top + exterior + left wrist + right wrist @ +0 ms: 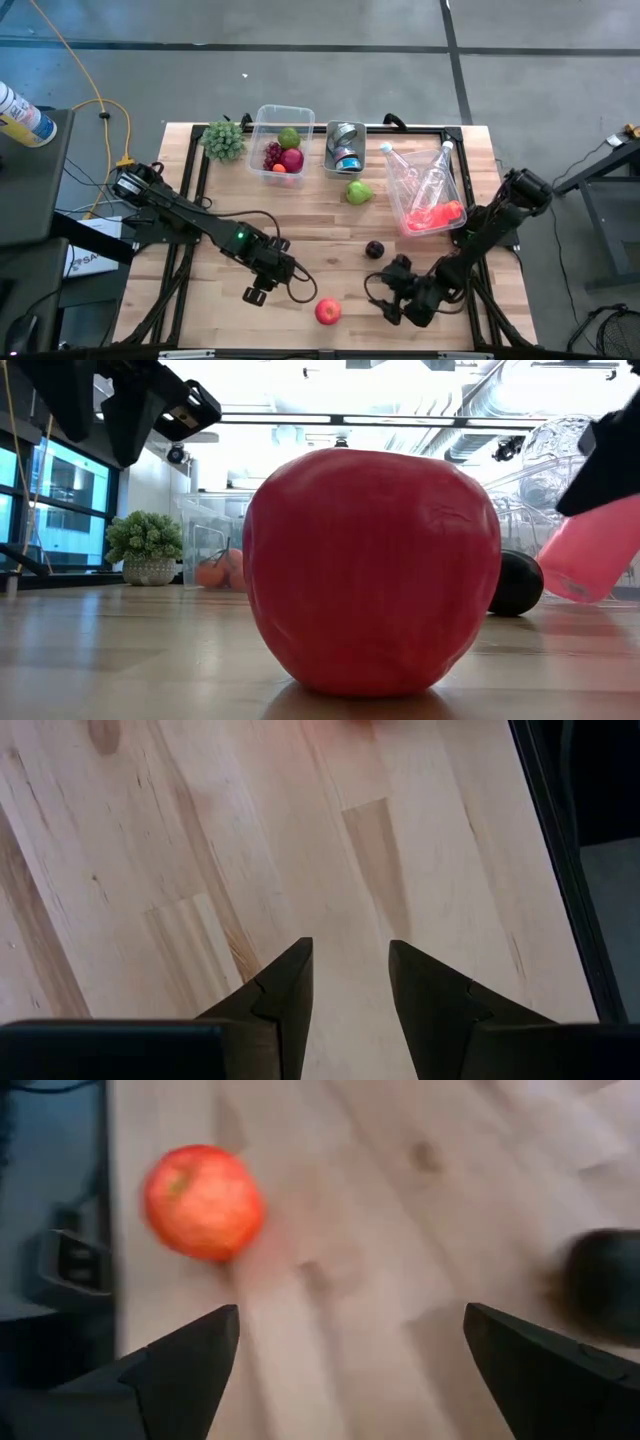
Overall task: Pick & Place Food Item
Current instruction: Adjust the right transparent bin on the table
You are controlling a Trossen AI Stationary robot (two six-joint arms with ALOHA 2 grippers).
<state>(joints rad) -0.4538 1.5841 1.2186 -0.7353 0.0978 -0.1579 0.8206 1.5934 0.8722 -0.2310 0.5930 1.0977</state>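
- The red apple (pixel 328 311) sits alone on the wooden counter (pixel 220 210), close to the near edge and about midway along it; nothing is touching it. In the low view it stands squarely on the boards (pixel 372 568).
- The right gripper (pixel 392 291) hangs just to the right of the apple, near the front edge, fingers spread wide with nothing between them. Its wrist camera shows the apple (pixel 204 1201) ahead of the open fingers (pixel 175 1370).
- A small dark round fruit (pixel 374 249) lies a little farther in from the apple, just beside the right gripper.
- The left gripper (pixel 260 291) is on the apple's other side, near the front edge, pointing down at bare wood; its fingers (pixel 282 995) are slightly apart and hold nothing.
- Farther back, a green pear-like fruit (pixel 358 192) lies on the boards near the middle.
- Along the far edge stands a clear tub (pixel 262 148) holding grapes, a red fruit, a green one and something orange.
- Next to it is a metal tray (pixel 331 150) with tins in it.
- Toward the far right corner a clear bin (pixel 400 205) holds plastic bottles, one with pink liquid.
- A small potted plant (pixel 224 139) sits at the far left corner.
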